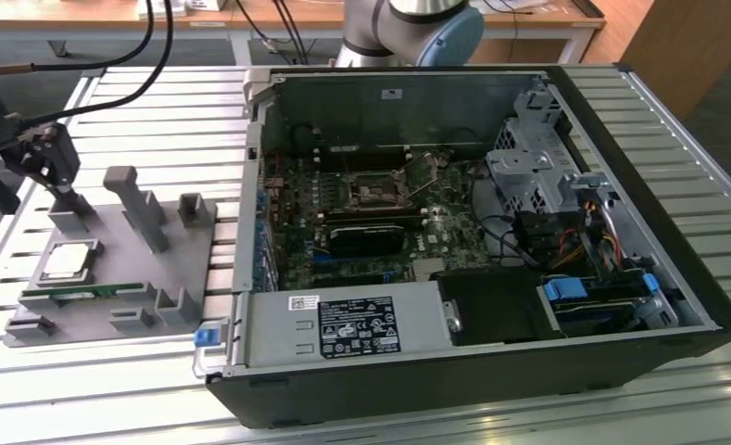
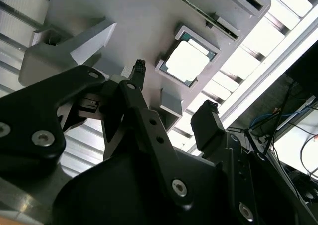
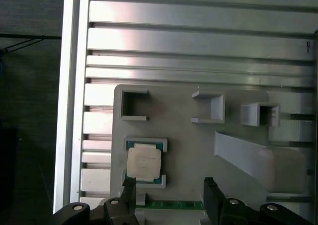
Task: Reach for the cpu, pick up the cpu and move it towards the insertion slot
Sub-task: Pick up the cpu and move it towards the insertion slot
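Claw point(image 3: 169, 195) wide open, holding nothing, in the exterior view cpu point(image 1: 69, 261) on gray tray point(image 1: 182, 271) at its six o'clock, insertion slot point(image 1: 375, 193) at three o'clock

I cannot read any text from here. A black label point(image 1: 357, 331) with pale print and a small white sticker point(image 1: 303, 301) stand on the power supply point(image 1: 279, 336). Another small sticker point(image 1: 391, 92) is on the case wall point(image 1: 340, 107). In the first wrist view the chip point(image 3: 144, 164) carries faint marks, not legible.
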